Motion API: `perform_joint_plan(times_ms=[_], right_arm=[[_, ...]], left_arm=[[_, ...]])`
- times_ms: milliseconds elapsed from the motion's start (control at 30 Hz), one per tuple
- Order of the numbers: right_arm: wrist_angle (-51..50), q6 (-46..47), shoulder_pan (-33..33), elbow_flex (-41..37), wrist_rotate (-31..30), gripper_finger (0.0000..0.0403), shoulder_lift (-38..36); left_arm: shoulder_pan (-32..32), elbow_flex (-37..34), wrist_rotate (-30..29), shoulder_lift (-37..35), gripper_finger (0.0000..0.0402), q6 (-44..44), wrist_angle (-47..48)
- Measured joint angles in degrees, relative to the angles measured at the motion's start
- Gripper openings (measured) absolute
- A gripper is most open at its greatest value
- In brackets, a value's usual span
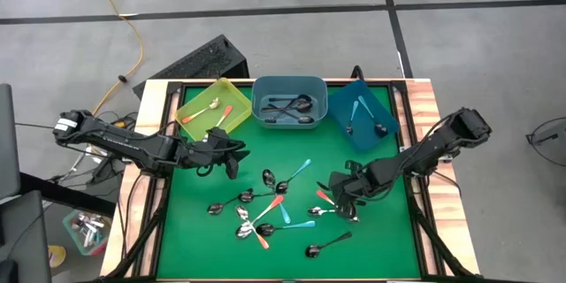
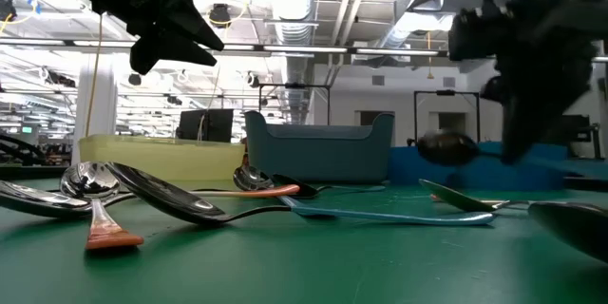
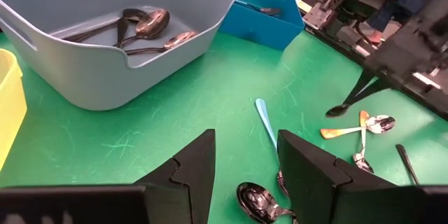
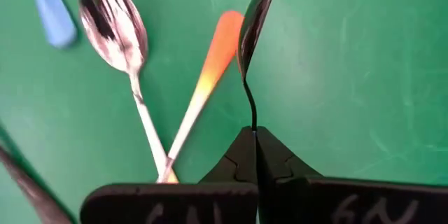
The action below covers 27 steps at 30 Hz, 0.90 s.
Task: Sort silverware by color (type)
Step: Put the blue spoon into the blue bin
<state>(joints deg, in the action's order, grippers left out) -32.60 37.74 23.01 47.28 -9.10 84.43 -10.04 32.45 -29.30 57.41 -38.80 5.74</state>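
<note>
glossy dark spoon point(image 4: 253, 21), pinched in right claw point(image 4: 253, 155)

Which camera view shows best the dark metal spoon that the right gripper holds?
The right wrist view: the right gripper pinches the dark metal spoon by its handle, bowl seen edge-on. The left wrist view shows it small and distant. The low view shows its bowl in the air; the high view shows no clear detail of it.

My right pincer point(image 4: 253, 155) had closed on the thin handle of a dark metal spoon point(image 4: 253, 21), its bowl lifted off the green surface point(image 1: 371, 230). Other spoons point(image 1: 265, 212), with orange, teal or dark handles, lay scattered and crossed mid-surface, and a few lay in the bins point(image 1: 288, 122).
</note>
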Motion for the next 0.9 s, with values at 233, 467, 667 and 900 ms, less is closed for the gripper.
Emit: perform_joint_plan(times_ms=[233,467,667,900], right_arm=[[0.1,-0.1,-3.8,2.1,-3.1,0.0,-5.8],[0.5,-1.6,-9.9,3.0,-8.5,0.0,-11.0],[-0.4,-1.8,-17.2,3.1,-15.0,0.0,-15.4],[-6.2,-1.8,-29.3,3.1,-18.3,0.0,-17.3]], left_arm=[[0.0,0.0,0.0,0.0,0.0138,0.0,0.0],[0.0,0.0,0.0,0.0,0.0138,0.0,0.0],[0.0,0.0,0.0,0.0,0.0138,0.0,0.0],[0.0,0.0,0.0,0.0,0.0138,0.0,0.0]])
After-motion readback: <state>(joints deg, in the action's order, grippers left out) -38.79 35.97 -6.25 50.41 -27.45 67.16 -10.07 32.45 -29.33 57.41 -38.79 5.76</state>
